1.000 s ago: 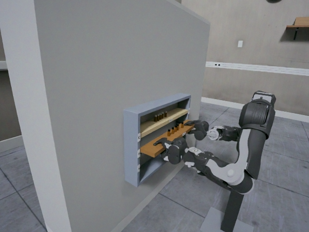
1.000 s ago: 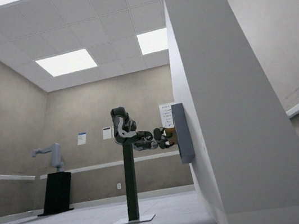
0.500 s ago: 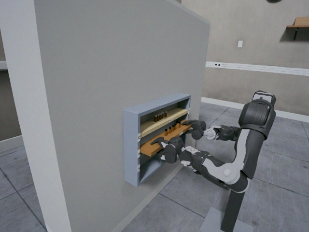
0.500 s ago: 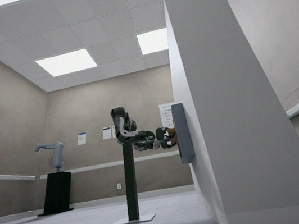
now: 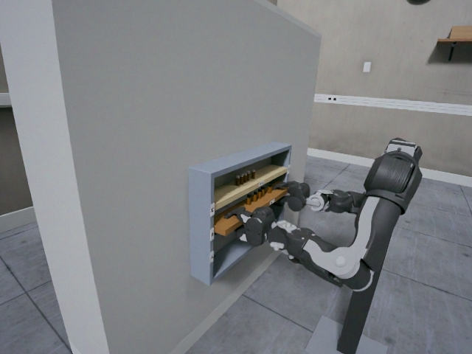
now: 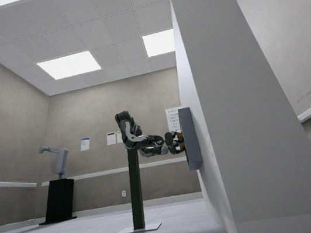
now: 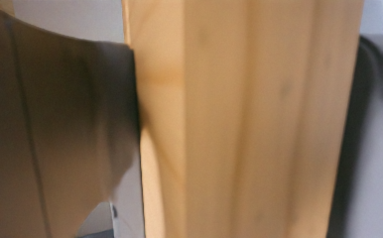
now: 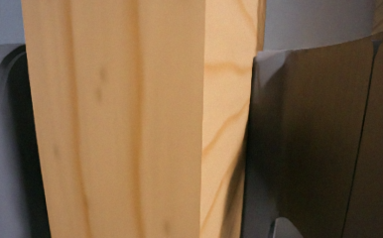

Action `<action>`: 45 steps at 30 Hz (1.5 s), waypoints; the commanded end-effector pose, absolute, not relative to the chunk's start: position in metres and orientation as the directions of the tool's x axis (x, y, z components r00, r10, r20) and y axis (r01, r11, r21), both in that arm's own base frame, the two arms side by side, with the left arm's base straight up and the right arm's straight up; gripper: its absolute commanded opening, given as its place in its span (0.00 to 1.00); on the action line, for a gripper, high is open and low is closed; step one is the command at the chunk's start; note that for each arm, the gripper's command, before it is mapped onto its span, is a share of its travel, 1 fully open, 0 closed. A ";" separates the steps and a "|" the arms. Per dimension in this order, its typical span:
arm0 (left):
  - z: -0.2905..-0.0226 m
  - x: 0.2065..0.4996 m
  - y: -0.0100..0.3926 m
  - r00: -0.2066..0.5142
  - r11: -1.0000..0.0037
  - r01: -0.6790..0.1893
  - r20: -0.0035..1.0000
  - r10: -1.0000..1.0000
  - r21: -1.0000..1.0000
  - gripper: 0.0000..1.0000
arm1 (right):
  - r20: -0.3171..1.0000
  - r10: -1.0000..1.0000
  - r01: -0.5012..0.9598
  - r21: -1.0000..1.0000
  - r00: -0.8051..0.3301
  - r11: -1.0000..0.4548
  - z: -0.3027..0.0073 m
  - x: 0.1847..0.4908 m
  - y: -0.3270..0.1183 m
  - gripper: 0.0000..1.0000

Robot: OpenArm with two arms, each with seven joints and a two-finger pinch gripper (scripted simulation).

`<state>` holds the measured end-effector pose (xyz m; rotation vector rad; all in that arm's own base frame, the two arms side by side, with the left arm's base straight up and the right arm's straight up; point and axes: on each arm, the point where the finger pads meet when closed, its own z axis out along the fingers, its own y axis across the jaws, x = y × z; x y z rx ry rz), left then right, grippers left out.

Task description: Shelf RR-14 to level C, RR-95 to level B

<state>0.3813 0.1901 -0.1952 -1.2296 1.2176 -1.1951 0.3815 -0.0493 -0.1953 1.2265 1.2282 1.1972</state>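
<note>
Two shelves show in the top view: a pale shelf [image 5: 253,185] with four vials [image 5: 245,178] on level C, and an orange shelf [image 5: 259,206] [image 6: 180,136] [image 7: 268,119] [image 8: 114,119] below, at the rack's [image 5: 200,228] [image 6: 190,140] centre.

Exterior, right of centre: the right gripper [image 5: 278,194] [image 6: 180,141] [image 8: 144,139] grips it.

Left wrist, mid-frame: the left gripper [image 5: 233,223] [image 7: 238,134] clamps it.

Right wrist: wood fills the closed grip.

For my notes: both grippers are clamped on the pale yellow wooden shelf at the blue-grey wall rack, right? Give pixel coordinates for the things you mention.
Wrong shelf: the top view shows the left gripper [image 5: 234,222] [image 6: 180,142] [image 7: 237,139] and right gripper [image 5: 280,193] [image 6: 180,141] [image 8: 145,139] clamped on the orange-brown wooden shelf [image 5: 225,228] [image 6: 180,135] [image 7: 268,119] [image 8: 114,119] at the rack [image 5: 200,228] [image 6: 190,140].
</note>
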 end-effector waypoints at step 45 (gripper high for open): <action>-0.196 0.421 0.188 0.000 0.000 0.000 0.000 -1.000 -1.000 0.00 | 0.000 1.000 0.000 1.000 0.000 0.000 -0.196 0.421 -0.050 0.00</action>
